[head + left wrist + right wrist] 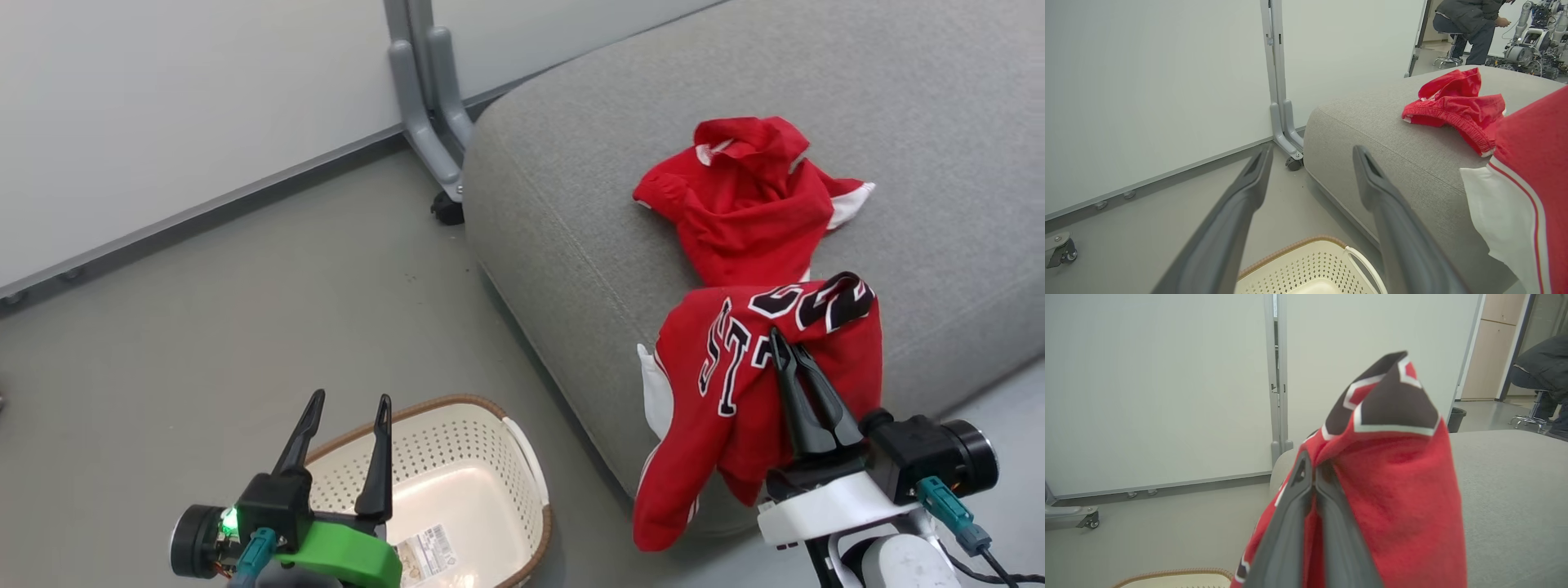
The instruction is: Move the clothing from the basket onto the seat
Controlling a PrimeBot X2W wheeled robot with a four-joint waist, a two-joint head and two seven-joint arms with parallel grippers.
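Note:
My right gripper (785, 345) is shut on the red jersey (735, 384) with black lettering, pinching a fold near its top. The jersey hangs over the front edge of the grey seat (571, 204), its lower end dangling toward the floor. The red shorts (751, 204) lie crumpled on the seat just behind it. My left gripper (349, 400) stands open and holds nothing above the cream basket (457, 402), whose floor shows a label sticker. In the right wrist view the jersey (1396, 477) wraps the shut fingers (1294, 506). The left wrist view shows the shorts (1457, 102) and the jersey (1535, 143).
A grey partition foot (424, 122) with a black caster (446, 208) stands by the seat's far corner, against a white wall panel. A person (1470, 20) sits on a stool beyond the seat, near another robot (1535, 41). Grey floor (245, 310) lies left of the seat.

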